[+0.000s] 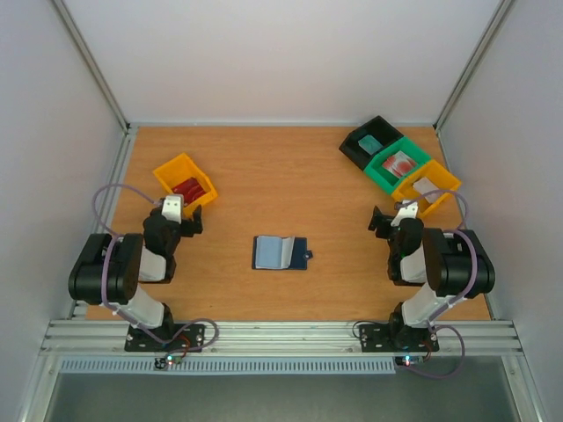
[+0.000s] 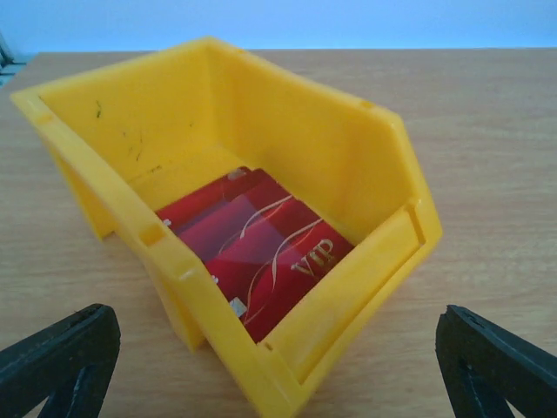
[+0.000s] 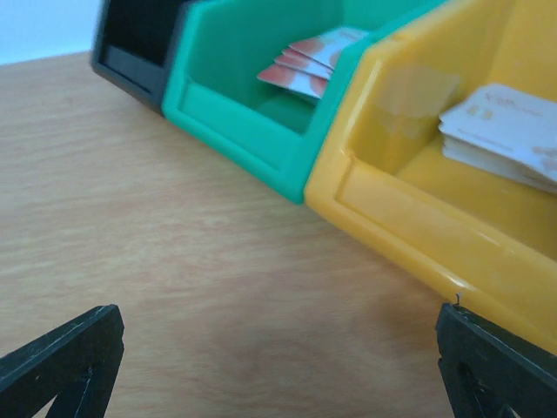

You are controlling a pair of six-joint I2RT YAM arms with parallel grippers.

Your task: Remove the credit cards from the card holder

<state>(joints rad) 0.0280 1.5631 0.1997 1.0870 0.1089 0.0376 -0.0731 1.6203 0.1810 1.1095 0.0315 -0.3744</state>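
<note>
While the card holder [image 1: 281,252] lies open lengthwise left-to-right (tab [image 1: 309,255] pointing right), left fingers [image 2: 61,357] and right fingers [image 3: 65,357] gape empty.

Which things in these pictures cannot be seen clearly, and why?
- Card holder: top view only, too small to tell whether its pockets hold cards.
- Red cards: left wrist view, they overlap and the yellow bin's near wall covers part, so no count.
- Black bin: right wrist view, cut off by the top edge; inside dark.
- Pale cards: right wrist view, print blurred, cut off by the right edge.

Robot lab cell: white walls [image 1: 290,53]; aluminium frame [image 1: 281,332]; wooden tabletop [image 1: 281,176].
</note>
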